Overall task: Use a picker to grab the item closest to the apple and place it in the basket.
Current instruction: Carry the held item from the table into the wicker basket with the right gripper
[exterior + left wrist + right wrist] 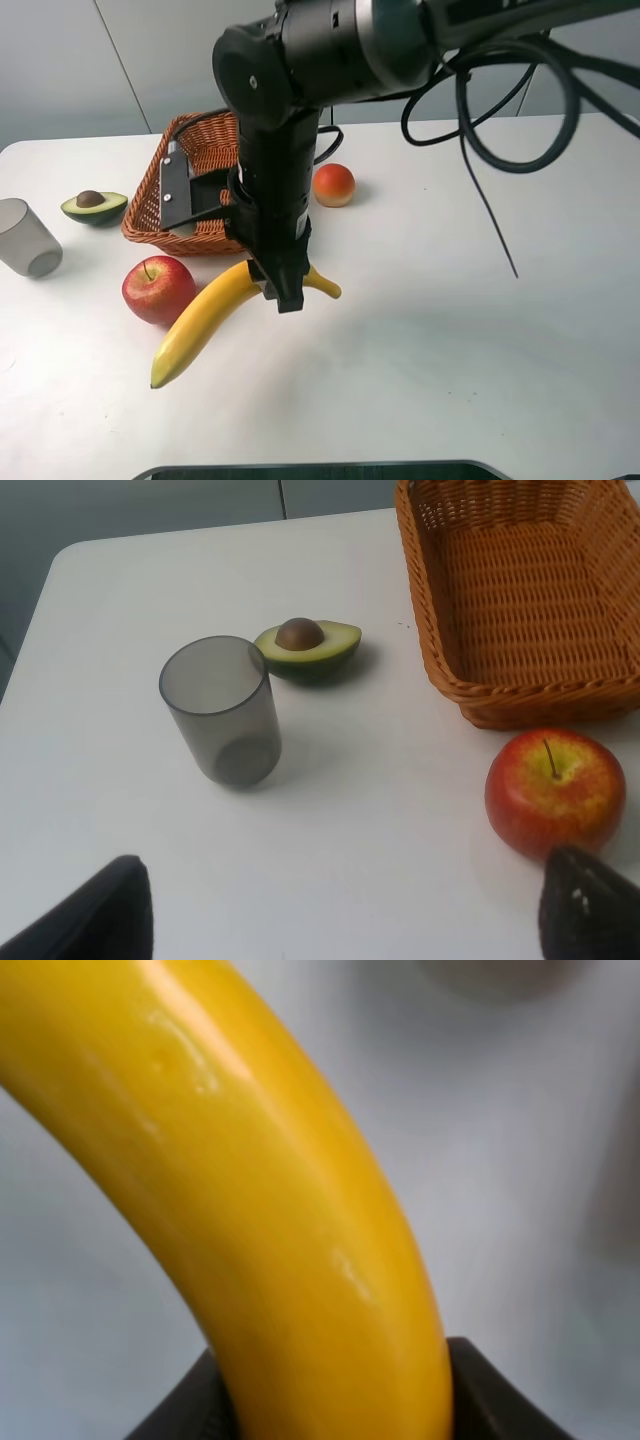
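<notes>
A long yellow banana [205,325] lies beside the red apple [158,288], with its stem end near the wicker basket [150,205]. My right gripper [283,290] reaches down from the back and is shut on the banana near its stem end. The right wrist view is filled by the banana [270,1200], with dark fingers [480,1390] on both sides of it. I cannot tell whether the banana is off the table. My left gripper [350,920] is open and holds nothing. It hovers near the apple [555,790], in front of the basket [450,685], which has nothing in it.
A halved avocado [93,205] and a grey translucent cup [27,238] stand at the left. An orange-red fruit [334,185] sits right of the basket. The right arm's body and cables hang over the basket and the middle of the table.
</notes>
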Available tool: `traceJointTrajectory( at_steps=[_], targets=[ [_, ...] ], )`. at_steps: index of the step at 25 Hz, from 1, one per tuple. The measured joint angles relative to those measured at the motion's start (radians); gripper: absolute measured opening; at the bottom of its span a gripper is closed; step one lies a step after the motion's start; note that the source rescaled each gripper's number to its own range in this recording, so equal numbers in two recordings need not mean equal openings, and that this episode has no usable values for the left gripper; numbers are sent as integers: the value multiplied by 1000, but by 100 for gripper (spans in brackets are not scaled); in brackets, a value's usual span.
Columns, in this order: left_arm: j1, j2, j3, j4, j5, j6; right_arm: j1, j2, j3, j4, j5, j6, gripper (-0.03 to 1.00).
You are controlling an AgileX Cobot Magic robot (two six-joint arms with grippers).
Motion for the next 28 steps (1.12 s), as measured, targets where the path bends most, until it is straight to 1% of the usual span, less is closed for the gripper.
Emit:
traceJointTrajectory(
  at_steps=[3,7,10,12,15,17,19,21,24,26,28],
  targets=[
    [0,0,0,0,0,0,0,-58,0,-4,18,38,3],
    [0,0,0,0,0,-4,0,-125,0,-28,18,92,3],
    [0,0,0,0,0,-4,-1,-158,-4,-40,-4,147,3],
    [0,0,0,0,0,-4,-7,-165,-24,-51,-29,206,3],
    [0,0,0,0,0,-4,-21,-165,-48,-89,-97,330,3],
    [0,0,0,0,0,-4,-31,-165,-61,-96,-154,396,3],
    [0,0,0,0,0,-4,-40,-165,-75,-101,-219,460,3],
    [0,0,0,0,0,-4,-44,-165,-80,-103,-304,526,3],
    [0,0,0,0,0,-4,-56,-162,-92,-103,-415,602,3],
    [0,0,0,0,0,-4,-62,-144,-124,-103,-452,634,3],
    [0,0,0,0,0,-4,-69,-108,-165,-103,-465,660,3]
  ],
)
